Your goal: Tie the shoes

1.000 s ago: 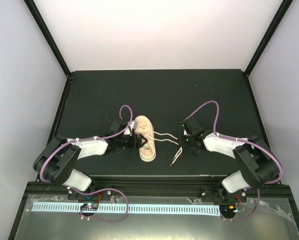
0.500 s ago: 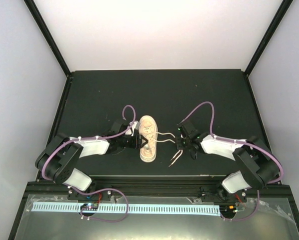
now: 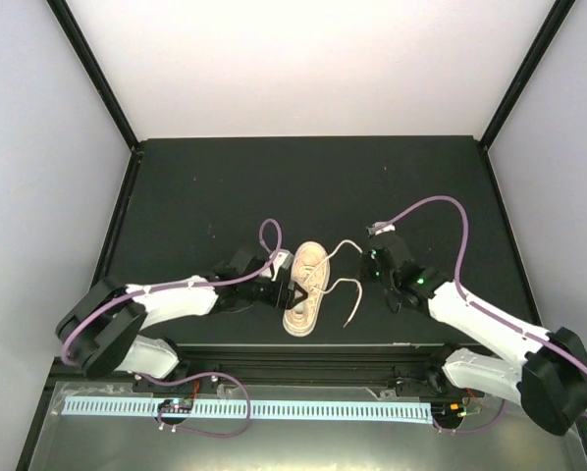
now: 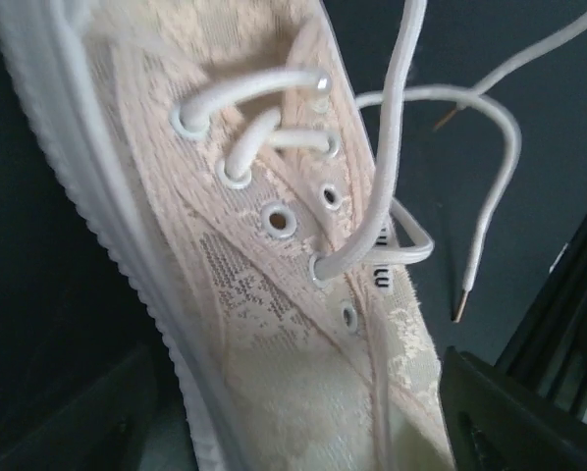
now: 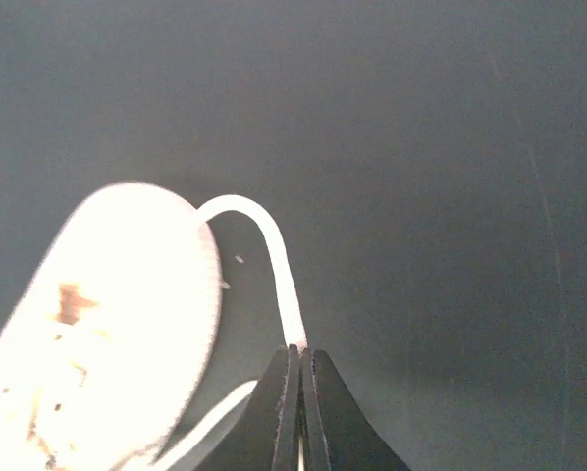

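The beige sneaker [image 3: 308,287] lies tilted on the black table near its front edge. My left gripper [image 3: 292,291] straddles its middle. In the left wrist view the shoe [image 4: 274,324] fills the frame between my two dark fingers [image 4: 514,417], so the left gripper [image 4: 293,437] is open around it. My right gripper [image 3: 372,257] is just right of the shoe and shut on one cream lace [image 3: 348,243], which arcs up from the eyelets. The right wrist view shows the closed fingertips [image 5: 300,351] pinching that lace [image 5: 274,245] beside the overexposed shoe [image 5: 117,324]. The other lace [image 3: 352,299] lies loose.
The black table's front rail [image 3: 303,348] runs right below the shoe. White walls and black frame posts [image 3: 97,78] enclose the table on three sides. Purple cables [image 3: 441,211] loop above both wrists.
The shoe has shifted right and tilted with my left gripper on it. My right gripper has moved back and right, drawing one lace up into an arc.
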Action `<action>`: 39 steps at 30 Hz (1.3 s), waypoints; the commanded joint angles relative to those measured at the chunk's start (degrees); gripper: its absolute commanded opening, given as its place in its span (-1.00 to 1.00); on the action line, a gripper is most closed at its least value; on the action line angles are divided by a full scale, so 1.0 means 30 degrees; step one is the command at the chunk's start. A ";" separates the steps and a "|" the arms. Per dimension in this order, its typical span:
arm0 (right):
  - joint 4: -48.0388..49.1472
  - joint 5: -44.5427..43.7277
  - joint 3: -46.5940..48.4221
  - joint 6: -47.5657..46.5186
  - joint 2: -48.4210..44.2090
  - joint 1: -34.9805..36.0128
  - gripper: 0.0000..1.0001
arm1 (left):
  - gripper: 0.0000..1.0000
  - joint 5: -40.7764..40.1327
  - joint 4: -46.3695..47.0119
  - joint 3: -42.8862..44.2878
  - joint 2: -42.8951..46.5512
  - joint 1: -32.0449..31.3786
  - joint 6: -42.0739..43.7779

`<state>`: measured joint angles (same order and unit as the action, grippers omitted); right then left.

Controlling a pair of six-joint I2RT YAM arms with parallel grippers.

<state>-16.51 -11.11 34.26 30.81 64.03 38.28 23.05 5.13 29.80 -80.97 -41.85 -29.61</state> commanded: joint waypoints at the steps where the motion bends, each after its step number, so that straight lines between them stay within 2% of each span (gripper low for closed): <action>1: 0.1257 0.0789 0.0983 -0.2244 -0.1174 0.0087 -0.97 | 0.71 -0.3288 -0.2695 0.0971 0.3051 -0.0093 0.0600; 4: 0.1485 0.2469 0.2462 -0.3609 -0.0428 0.0100 -0.97 | 0.81 -0.4948 -0.3472 0.1125 0.5100 0.0120 0.1417; 9: 0.3474 0.6398 0.3846 -0.4266 0.1040 0.0154 -0.97 | 0.76 -0.4128 -0.1984 0.0843 0.6178 0.0522 0.2817; 13: 0.4732 0.7701 0.4805 -0.3520 0.2237 0.0260 -0.97 | 0.59 -0.1007 0.1414 0.0542 0.4689 0.1287 0.2265; 15: 0.5071 0.7872 0.5166 -0.3300 0.2545 0.0280 -0.97 | 0.51 0.0100 0.2115 0.1033 0.3484 0.1327 0.2056; 20: 0.5179 0.7818 0.5453 -0.3145 0.2712 0.0294 -0.97 | 0.41 0.1105 0.3866 0.1438 0.1354 0.1343 0.1894; 23: 0.4988 0.7621 0.5307 -0.3179 0.2685 0.0283 -0.97 | 0.25 0.0753 0.3940 0.1917 0.0420 0.1336 0.1879; 26: 0.4812 0.7436 0.5129 -0.3181 0.2600 0.0296 -0.97 | -0.08 0.0784 0.4479 0.2281 -0.0237 0.1365 0.1472; 30: 0.4715 0.7272 0.5030 -0.3227 0.2456 0.0303 -0.97 | -0.28 0.0623 0.5534 0.2369 -0.0695 0.1363 0.0806; 35: 0.3992 0.6295 0.5859 -0.3732 0.3032 0.0305 -0.97 | -0.74 0.0120 0.5452 0.2195 -0.0435 0.1379 0.0522; 39: 0.3307 0.5298 0.7435 -0.4009 0.4582 0.0279 -0.97 | -0.86 -0.0849 0.4694 0.1670 0.0511 0.1373 0.0482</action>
<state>-5.17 8.78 51.55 20.38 73.87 38.89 23.22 18.94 34.79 -82.32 -37.93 -27.55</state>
